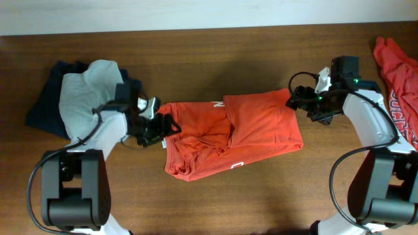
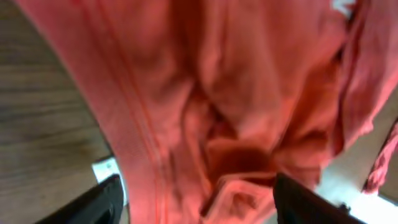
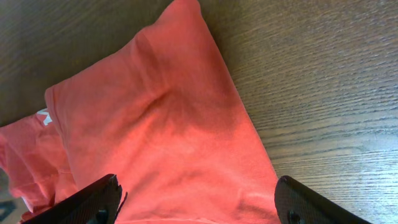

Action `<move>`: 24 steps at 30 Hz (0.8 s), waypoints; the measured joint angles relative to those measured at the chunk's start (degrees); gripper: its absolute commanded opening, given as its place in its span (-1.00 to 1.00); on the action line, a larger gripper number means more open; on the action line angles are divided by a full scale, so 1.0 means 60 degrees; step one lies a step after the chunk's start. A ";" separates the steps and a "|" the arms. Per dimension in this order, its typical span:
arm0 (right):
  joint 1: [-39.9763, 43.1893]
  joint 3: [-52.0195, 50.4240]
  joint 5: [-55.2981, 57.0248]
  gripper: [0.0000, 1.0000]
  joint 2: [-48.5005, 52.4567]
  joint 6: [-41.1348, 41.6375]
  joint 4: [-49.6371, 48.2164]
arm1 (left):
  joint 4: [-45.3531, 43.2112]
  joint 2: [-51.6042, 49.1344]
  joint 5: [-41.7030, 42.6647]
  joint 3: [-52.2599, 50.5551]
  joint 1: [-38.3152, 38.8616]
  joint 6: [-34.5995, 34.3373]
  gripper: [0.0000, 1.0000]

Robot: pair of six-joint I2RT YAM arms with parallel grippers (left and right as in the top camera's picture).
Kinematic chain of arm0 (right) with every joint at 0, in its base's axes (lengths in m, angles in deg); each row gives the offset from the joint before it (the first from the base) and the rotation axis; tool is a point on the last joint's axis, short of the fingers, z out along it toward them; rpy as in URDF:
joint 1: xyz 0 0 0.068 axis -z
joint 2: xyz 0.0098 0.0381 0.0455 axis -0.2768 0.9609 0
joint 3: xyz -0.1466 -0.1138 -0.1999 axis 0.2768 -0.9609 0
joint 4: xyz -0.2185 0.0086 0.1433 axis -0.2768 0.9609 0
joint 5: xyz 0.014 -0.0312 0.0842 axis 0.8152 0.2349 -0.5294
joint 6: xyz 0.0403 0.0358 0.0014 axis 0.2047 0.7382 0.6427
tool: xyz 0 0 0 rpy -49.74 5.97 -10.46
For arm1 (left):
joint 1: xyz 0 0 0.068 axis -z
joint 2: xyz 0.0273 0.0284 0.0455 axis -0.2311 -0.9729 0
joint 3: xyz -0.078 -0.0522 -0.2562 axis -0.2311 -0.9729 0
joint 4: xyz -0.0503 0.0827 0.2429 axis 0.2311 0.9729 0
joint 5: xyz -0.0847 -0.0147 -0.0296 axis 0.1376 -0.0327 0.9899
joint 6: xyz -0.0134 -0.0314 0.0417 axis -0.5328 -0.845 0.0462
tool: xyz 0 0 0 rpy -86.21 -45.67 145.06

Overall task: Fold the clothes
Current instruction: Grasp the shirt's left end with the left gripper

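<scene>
One orange-red T-shirt (image 1: 251, 130) lies partly folded and rumpled in the middle of the wooden table, with bits of white lettering showing. My left gripper (image 1: 160, 127) is at its left edge. In the left wrist view the fingers (image 2: 196, 196) stand wide apart, with bunched shirt cloth (image 2: 236, 93) between and beyond them. My right gripper (image 1: 302, 101) is at the shirt's far right corner. In the right wrist view its fingers (image 3: 199, 193) are open over the smooth folded cloth (image 3: 161, 130). A second orange-red shirt (image 1: 400, 78) lies crumpled at the table's right edge.
A heap of dark navy and pale grey-green garments (image 1: 81, 94) lies at the far left, behind my left arm. Bare wood (image 1: 215, 52) shows along the back of the table. A pale wall strip runs along the far edge.
</scene>
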 measured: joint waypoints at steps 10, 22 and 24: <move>0.0000 0.0000 0.0004 0.68 0.0000 -0.0011 0.0004 | -0.0801 0.0197 -0.0087 -0.0790 0.0011 -0.0958 0.60; 0.0000 0.0000 0.0000 0.66 0.0000 -0.0004 -0.0004 | -0.2131 0.0011 -0.0058 -0.0812 0.1322 -0.1661 0.54; 0.0000 0.0000 0.0004 0.66 0.0000 -0.0004 0.0000 | -0.2375 -0.0109 0.0186 -0.0812 0.1341 -0.1781 0.45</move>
